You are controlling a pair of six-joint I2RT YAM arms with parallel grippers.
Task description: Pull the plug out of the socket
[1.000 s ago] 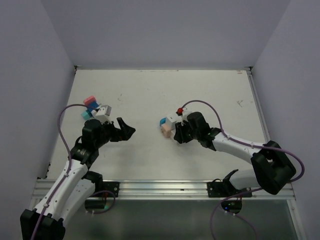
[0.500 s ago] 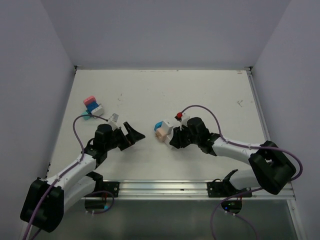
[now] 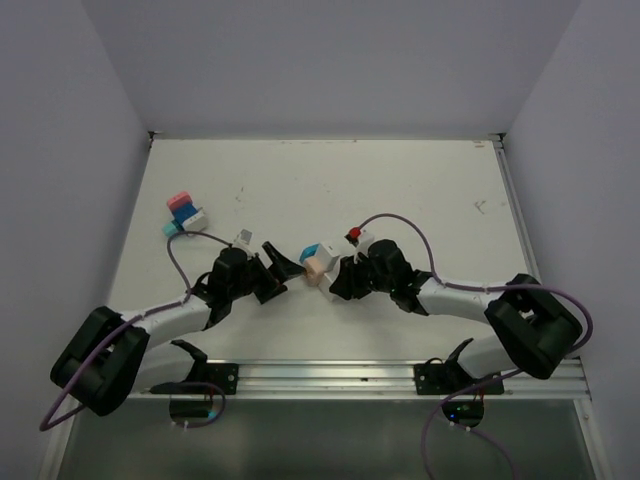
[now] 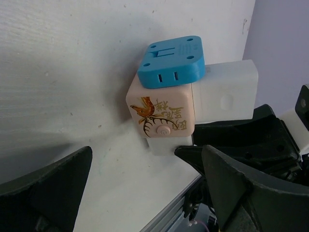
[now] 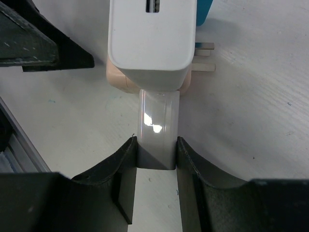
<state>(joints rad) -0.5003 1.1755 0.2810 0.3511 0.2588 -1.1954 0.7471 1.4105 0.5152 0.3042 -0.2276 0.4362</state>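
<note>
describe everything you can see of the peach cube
The peach cube looks like smooth plastic with rounded corners; one face carries an orange bird print and a round knob. A blue adapter with two slots sits against one side, a white block against another. The right gripper holds a pale plug sticking out from it; the open left gripper faces it without touching.

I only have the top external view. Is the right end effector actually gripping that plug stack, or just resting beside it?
Observer: The right wrist view shows the right end effector shut on a white plug sticking out of the peach cube.
Operator: And the left one?
Observer: In the left wrist view the left end effector is open, with the cube ahead of its spread fingers and untouched.
Operator: Any prongs showing?
Observer: Yes, two metal prongs jut out sideways beneath the white block.
</note>
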